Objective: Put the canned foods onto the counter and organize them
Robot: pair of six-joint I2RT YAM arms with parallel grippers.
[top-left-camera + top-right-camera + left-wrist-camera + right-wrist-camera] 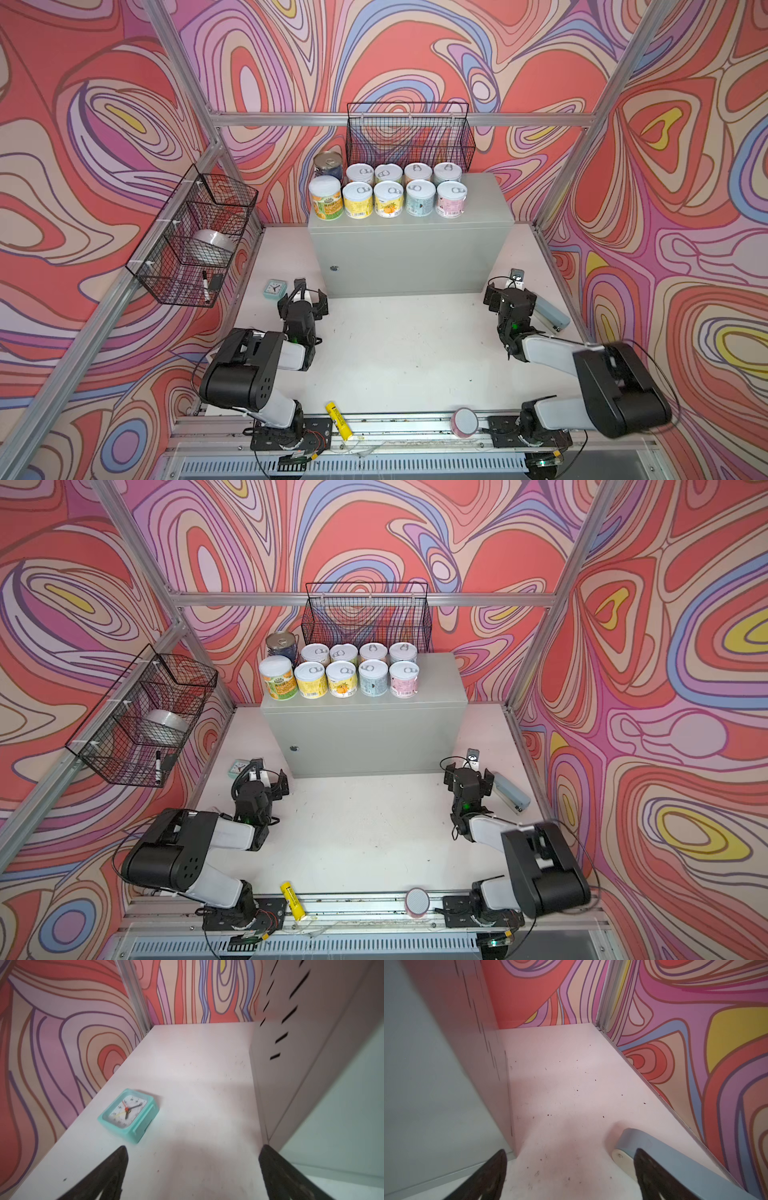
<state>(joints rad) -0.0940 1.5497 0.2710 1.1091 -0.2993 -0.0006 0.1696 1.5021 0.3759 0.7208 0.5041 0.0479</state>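
Pale tabletop: left gripper (192, 1148) and right gripper (569, 1152) stood wide, empty; canned foods (388, 199) sat rowed atop the counter (411, 253), judged rigid, weighty, slick, best pinched across labelled sides.

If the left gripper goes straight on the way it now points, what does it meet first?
Probably the counter: the left gripper points down the gap between the teal clock and the counter's side, and one finger lines up with its near corner. Depth is unclear.
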